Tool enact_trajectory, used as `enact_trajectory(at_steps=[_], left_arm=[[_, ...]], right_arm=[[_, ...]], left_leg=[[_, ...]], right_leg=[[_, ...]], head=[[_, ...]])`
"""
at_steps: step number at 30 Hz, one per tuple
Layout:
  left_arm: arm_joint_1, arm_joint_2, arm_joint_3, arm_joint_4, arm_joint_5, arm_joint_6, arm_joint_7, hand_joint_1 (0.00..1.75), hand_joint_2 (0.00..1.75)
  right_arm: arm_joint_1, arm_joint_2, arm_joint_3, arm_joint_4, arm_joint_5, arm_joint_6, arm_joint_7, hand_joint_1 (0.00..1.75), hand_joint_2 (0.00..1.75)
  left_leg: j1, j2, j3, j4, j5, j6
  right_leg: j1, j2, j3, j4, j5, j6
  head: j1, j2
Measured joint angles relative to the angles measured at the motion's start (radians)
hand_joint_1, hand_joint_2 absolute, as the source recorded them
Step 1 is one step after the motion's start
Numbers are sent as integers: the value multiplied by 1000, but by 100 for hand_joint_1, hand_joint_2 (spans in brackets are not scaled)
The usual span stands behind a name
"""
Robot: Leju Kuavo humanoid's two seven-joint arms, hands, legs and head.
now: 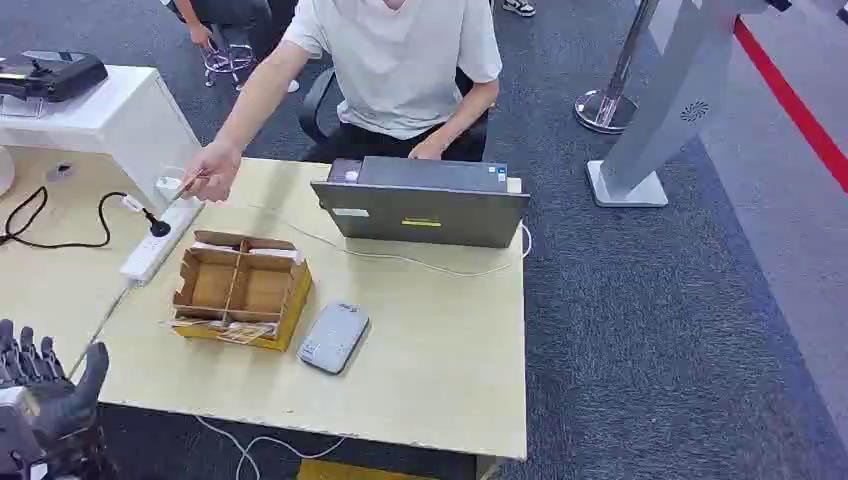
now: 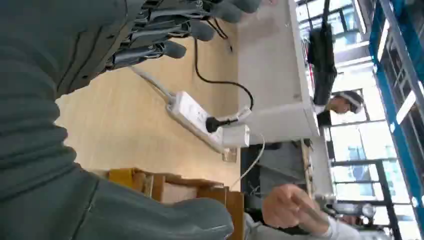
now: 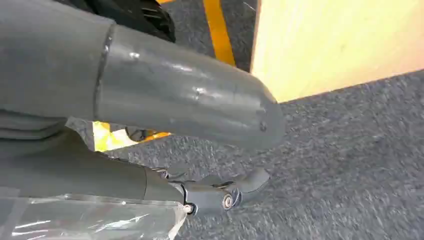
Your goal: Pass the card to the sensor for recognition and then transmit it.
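Head view: the left hand (image 1: pixel 45 395) is raised at the table's (image 1: pixel 440 370) near-left corner, fingers spread, nothing held. The card (image 1: pixel 185 188) is pinched in a person's hand (image 1: pixel 212 170) above the power strip (image 1: pixel 155 245) — behind the cardboard box (image 1: pixel 240 288). The grey sensor (image 1: pixel 333 337) lies beside the box. The right hand (image 3: pixel 165 100) is seen over carpet — its state cannot be told.

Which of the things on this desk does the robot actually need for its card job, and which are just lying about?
For the job:
card reader, the flat grey sensor
cardboard box, probably for cards
person's hand, holding something thin
left hand, empty, fingers apart

Lying about:
laptop
power strip
white cable
stanchion base
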Motion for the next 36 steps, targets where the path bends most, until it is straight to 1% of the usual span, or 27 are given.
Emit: enact_trajectory(at_steps=[7, 16, 17, 36], left_arm=[[-96, 53, -97, 20, -204, 43, 80, 0, 175], [-219, 127, -220, 83, -463, 103, 182, 0, 175], [-233, 135, -233, 90, -492, 110, 193, 175, 175], [-516, 282, -507, 261, -1031, 236, 406, 175, 175]], right_arm=[[-7, 10, -1, 6, 17, 11, 19, 0, 0], [-12, 19, -3, 12, 37, 21, 44, 0, 0], [-12, 20, -3, 13, 38, 22, 46, 0, 0], [-24, 37, -11, 24, 85, 48, 105, 0, 0]], left_leg=[[0, 0, 0, 0, 1, -1], [0, 0, 0, 0, 2, -1], [0, 0, 0, 0, 2, -1], [0, 0, -1, 0, 3, -1]], right_leg=[[0, 0, -1, 0, 1, 0], [0, 1, -1, 0, 2, 0], [0, 1, -1, 0, 2, -1], [0, 1, -2, 1, 2, -1]], head=[[0, 0], [0, 0], [0, 0], [0, 0]])
